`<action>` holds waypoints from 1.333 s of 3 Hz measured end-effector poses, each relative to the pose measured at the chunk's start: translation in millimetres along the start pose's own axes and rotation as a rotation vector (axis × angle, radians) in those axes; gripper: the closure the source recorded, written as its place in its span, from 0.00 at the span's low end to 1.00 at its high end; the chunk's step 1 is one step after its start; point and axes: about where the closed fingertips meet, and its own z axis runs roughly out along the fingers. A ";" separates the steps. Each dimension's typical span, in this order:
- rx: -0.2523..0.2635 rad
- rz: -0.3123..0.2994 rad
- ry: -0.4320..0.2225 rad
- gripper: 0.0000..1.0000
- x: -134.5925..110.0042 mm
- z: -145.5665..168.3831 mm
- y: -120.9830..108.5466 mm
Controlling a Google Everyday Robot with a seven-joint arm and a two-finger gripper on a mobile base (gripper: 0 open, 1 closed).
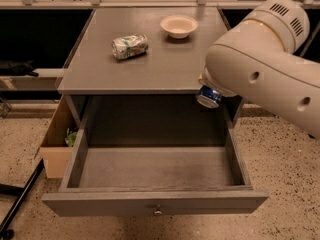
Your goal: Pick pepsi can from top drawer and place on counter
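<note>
The pepsi can (209,96), blue with a silver end, hangs tilted in the air at the counter's front right corner, above the back right of the open top drawer (155,204). My gripper (204,83) is just above the can, almost wholly hidden behind my bulky white arm (260,69), and it is shut on the can. The drawer is pulled far out and its grey floor is bare. The grey counter (150,64) lies just left of and behind the can.
A crushed silver-green can (130,46) and a small white bowl (179,26) sit on the counter. A brown cardboard box (56,144) stands on the speckled floor left of the cabinet. A black stand leg (20,204) lies at the lower left.
</note>
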 end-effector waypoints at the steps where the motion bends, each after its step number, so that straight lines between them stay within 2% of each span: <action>1: -0.016 -0.041 0.031 1.00 11.1 2.3 -16.4; 3: -0.078 -0.162 0.125 1.00 51.1 15.0 -58.7; 4: -0.067 -0.157 0.130 1.00 55.1 10.1 -56.7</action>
